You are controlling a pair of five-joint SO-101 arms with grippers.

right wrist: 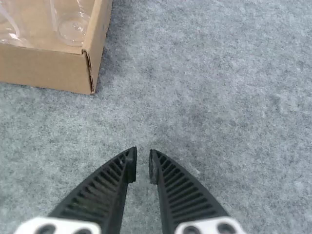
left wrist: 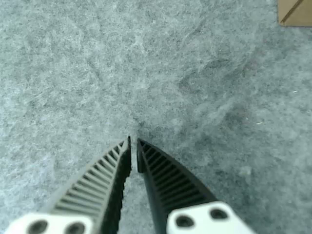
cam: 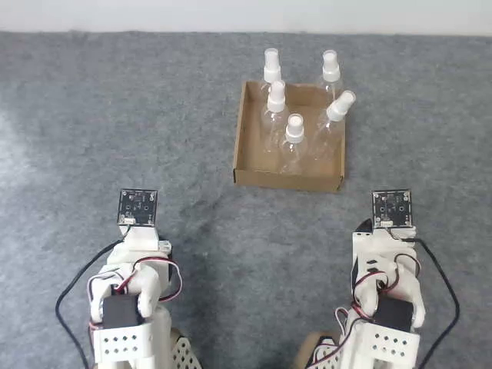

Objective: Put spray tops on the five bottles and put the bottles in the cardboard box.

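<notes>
The fingers (left wrist: 105, 170) of the left gripper (left wrist: 133, 141) are lying clenched, tips almost meeting, with nothing between them, pointing at the grey worktop (left wrist: 146, 63). The right gripper (right wrist: 142, 152) is doing the same: its fingers (right wrist: 105, 187) are sitting drawn together on nothing, near a corner of the cardboard box (right wrist: 58, 68). In the high view both arms are sitting at the near edge, well apart from the box, which is lying farther out, between their lines. Five clear bottles (cam: 294, 150) are standing inside the box, each wearing a white spray top (cam: 294, 128); the right-hand front bottle (cam: 330, 127) is leaning, and the others are standing upright.
</notes>
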